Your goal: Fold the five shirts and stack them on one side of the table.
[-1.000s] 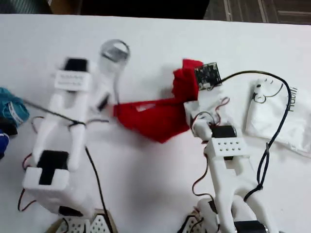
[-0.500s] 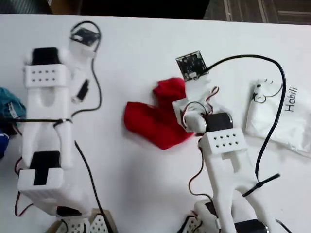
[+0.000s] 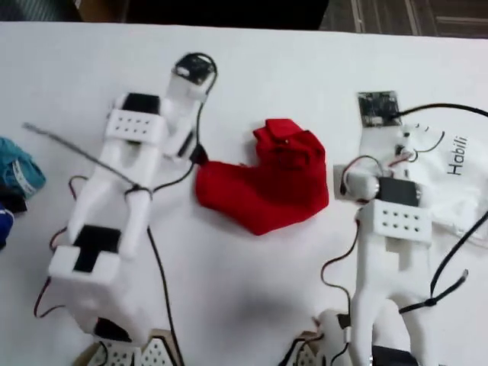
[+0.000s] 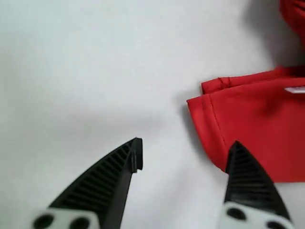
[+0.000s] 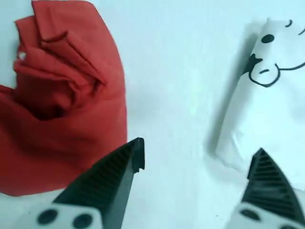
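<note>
White table (image 3: 244, 69): right gripper (image 5: 199, 145) now clear of red shirt (image 3: 267, 191).

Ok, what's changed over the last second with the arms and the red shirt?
The right gripper came off the red shirt and slid sideways toward the white shirt; its jaws are open now. The left gripper swung away, then back to the shirt's edge, jaws open. The red shirt went from stretched out to a bunched heap. The white shirt and teal cloth stayed put.
</note>
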